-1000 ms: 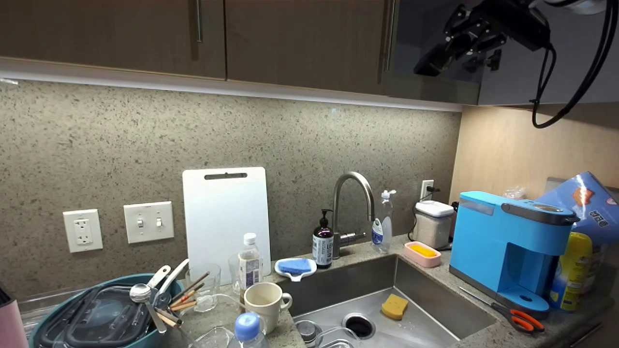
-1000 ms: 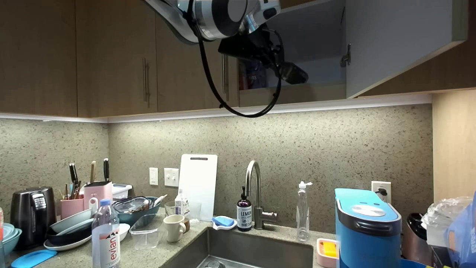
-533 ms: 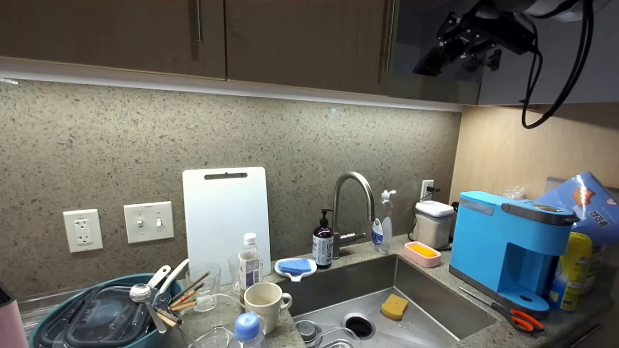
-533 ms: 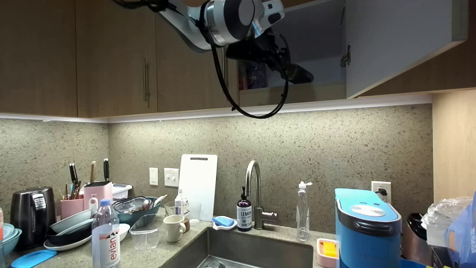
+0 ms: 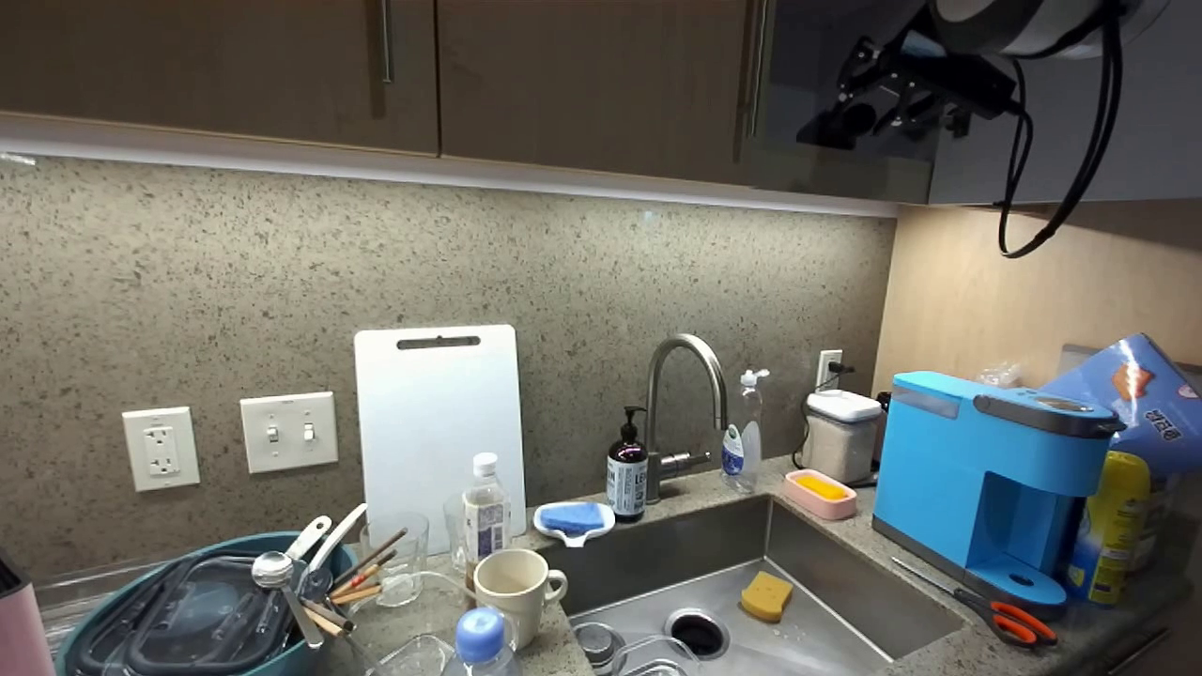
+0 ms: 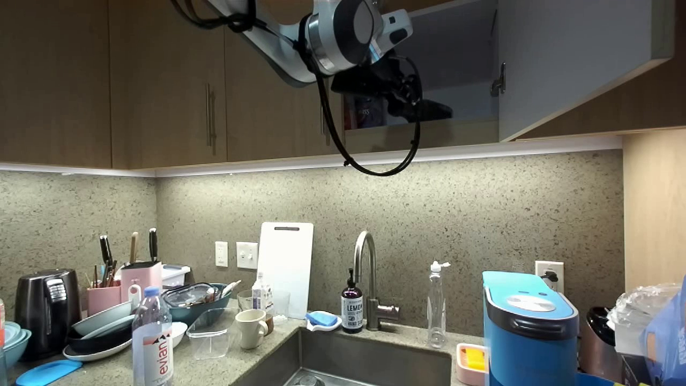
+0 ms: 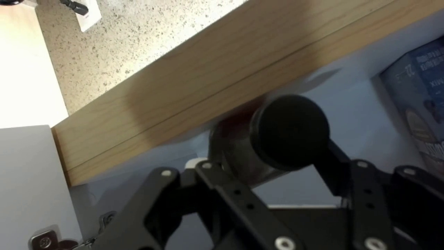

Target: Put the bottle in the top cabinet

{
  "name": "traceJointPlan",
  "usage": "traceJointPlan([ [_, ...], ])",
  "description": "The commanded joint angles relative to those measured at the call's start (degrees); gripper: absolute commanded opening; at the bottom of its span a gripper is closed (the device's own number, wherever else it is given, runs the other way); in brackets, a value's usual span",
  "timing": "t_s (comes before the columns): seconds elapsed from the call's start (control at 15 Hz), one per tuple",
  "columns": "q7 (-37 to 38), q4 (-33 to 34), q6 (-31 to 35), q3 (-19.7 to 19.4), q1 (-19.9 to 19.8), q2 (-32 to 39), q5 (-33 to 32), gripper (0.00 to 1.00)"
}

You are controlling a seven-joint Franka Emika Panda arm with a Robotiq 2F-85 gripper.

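Note:
The top cabinet [image 6: 455,134] stands open, and its door [image 6: 579,59] is swung outward; the open door also shows in an exterior view [image 5: 1071,150]. My gripper [image 6: 420,102] is at the cabinet's mouth, just above the bottom ledge; it also shows in an exterior view [image 5: 850,113]. In the wrist view, the bottle [image 7: 277,133] is between the fingers of the gripper [image 7: 274,152], its round black cap facing the camera and its dark body beyond. The fingers are opening around it. It lies tilted close to the wooden ledge [image 7: 187,107]. Its far end is hidden.
A dark blue box [image 7: 423,93] stands inside the cabinet, on the right in the wrist view. A hinge [image 6: 498,80] sits at the door side. Below are the faucet [image 6: 365,268], pump dispenser [image 6: 352,305], blue coffee machine [image 6: 530,327] and an Evian bottle [image 6: 153,343].
The wrist has come lower and turned, and the black cable loop has shifted with it. The gripper and bottle have moved a little sideways, staying at the cabinet mouth.

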Motion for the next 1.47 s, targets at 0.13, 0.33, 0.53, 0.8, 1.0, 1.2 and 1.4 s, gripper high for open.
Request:
traceJointPlan([
  [0.13,1.5,0.1,0.4,0.4,-0.2,-0.5,-0.9,1.0],
  [0.33,3.7,-0.7,1.1,0.7,-1.1,-1.4,-4.1,1.0],
  [0.53,1.5,0.1,0.0,0.1,-0.1,-0.6,-2.1,1.0],
  [0.8,1.6,0.1,0.0,0.1,-0.2,-0.7,-2.2,1.0],
  [1.0,1.6,0.1,0.0,0.1,-0.2,-0.7,-2.2,1.0],
  [1.2,1.6,0.1,0.0,0.1,-0.2,-0.7,-2.2,1.0],
  [1.4,1.6,0.1,0.0,0.1,-0.2,-0.7,-2.2,1.0],
])
